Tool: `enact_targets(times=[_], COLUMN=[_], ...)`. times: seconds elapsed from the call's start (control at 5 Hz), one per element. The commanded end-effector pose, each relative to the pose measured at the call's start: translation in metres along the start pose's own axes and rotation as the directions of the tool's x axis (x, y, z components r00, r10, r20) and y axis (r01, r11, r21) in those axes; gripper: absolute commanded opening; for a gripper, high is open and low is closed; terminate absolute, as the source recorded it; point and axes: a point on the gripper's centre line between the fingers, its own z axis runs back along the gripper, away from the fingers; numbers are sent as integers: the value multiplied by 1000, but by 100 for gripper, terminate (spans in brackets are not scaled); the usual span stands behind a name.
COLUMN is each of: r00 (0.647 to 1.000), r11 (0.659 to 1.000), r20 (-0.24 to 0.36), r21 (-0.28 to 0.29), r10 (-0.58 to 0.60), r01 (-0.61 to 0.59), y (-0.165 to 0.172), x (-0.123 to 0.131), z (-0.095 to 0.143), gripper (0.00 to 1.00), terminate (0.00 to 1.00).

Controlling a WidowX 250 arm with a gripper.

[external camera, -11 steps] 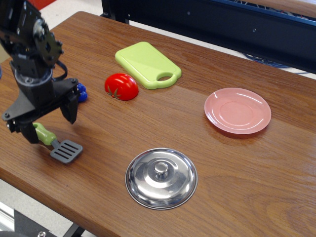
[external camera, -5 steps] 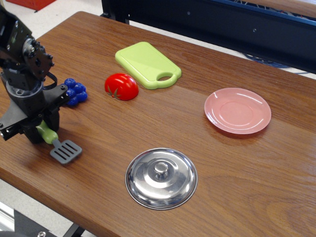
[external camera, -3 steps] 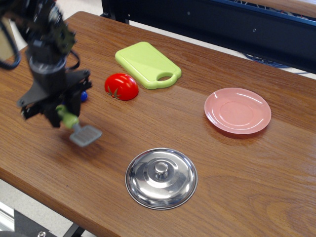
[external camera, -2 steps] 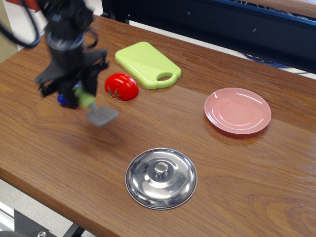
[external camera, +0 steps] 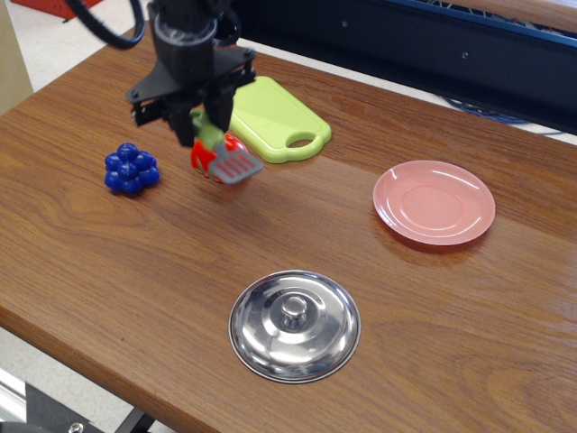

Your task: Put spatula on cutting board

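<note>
Up in the air, gripper (external camera: pixel 204 117) clamped tight on the green handle of the spatula (external camera: pixel 225 154), grey blade tipped down right in front of the red tomato (external camera: pixel 206 159). Just behind, green cutting board (external camera: pixel 269 117) flat on the brown table (external camera: pixel 433 298), its near left edge hidden by the gripper, nothing lying on it. Off to the left, blue grapes (external camera: pixel 131 169); closer to the front, shiny round lid (external camera: pixel 295 326); far right, pink plate (external camera: pixel 434 202).

A single view is given. The tabletop (external camera: pixel 388 298) is seen from above and in front, at moderate range, angled downward.
</note>
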Motion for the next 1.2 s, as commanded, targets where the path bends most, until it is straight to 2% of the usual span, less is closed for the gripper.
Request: enact_targets(times=[0.0, 0.2, 0.4, 0.8, 1.0], r00=[996, 994, 992, 984, 979], r11=[998, 998, 995, 991, 985], r20=[53, 86, 82, 115, 121], r21=[-23, 0, 8, 7, 43], r10=[65, 68, 95, 133, 161], r01=[-64, -69, -96, -135, -168], y=[-36, -48, -59, -73, -78], x=[24, 29, 36, 41, 45], z=[8, -5, -14, -23, -32], gripper=[0, 0, 0, 0, 0], terminate=[0, 0, 0, 0, 0])
